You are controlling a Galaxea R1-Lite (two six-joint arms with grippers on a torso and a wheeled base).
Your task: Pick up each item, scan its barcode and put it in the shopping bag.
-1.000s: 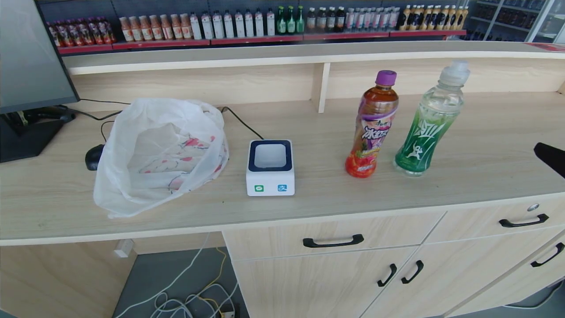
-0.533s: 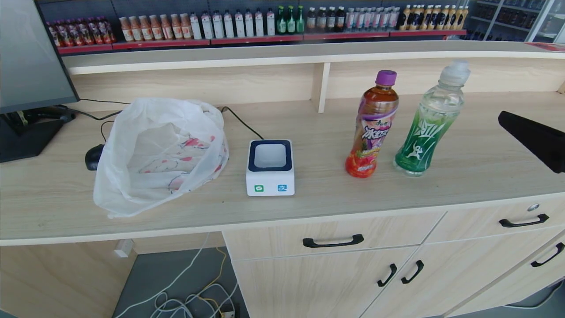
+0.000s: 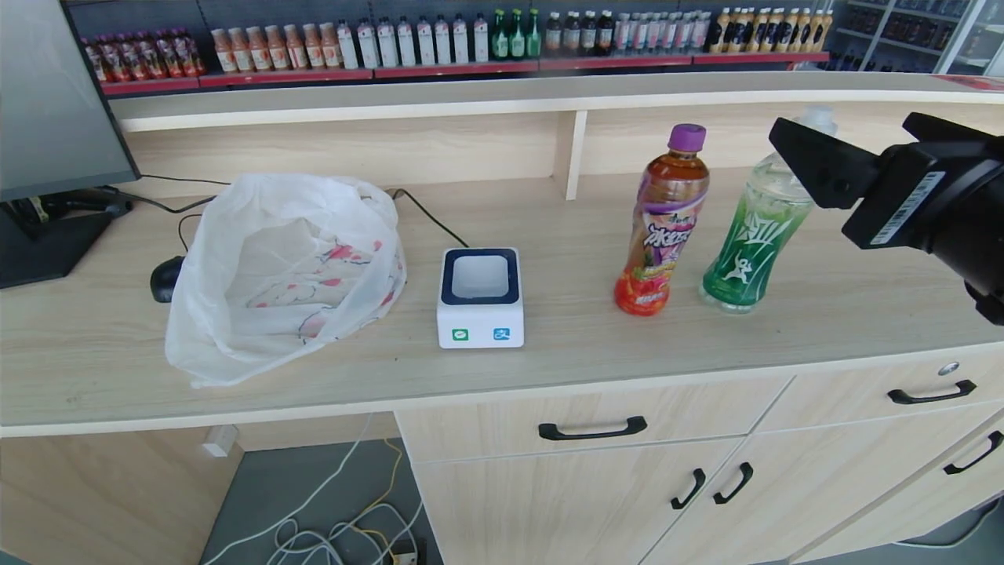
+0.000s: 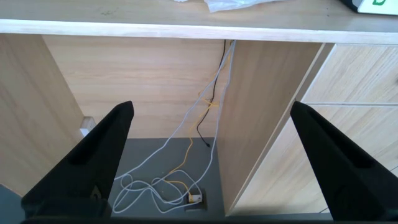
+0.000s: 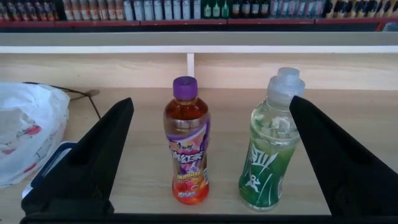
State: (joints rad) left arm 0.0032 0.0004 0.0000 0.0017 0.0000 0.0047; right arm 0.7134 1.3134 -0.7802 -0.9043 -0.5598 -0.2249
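The right fingers (image 5: pixel 93 162) are spread wide at cap height, just right of the green bottle (image 3: pixel 753 235). The wrist camera frames both it and the tea bottle (image 3: pixel 663 224) between them. The left fingers (image 4: pixel 93 155) are wide too, low below the bench (image 3: pixel 549 212) edge, holding nothing. Both bottles stand upright on the bench's right half, close together but not touching. The scanner (image 3: pixel 480 297) sits mid-bench with its window facing up, and the shopping bag (image 3: pixel 282 275) lies just left of it, mouth open.

This looks like the approach for a first pick, probably the tea bottle, being nearer the middle of the wrist view. To do it well, centre on one bottle only, drop to the body below the shoulder, and slip the outer finger into the gap without nudging the green bottle. Close firmly but not hard, since thin plastic may dent. A grip that leaves the barcode uncovered would ease the scan — I cannot tell which side it is on
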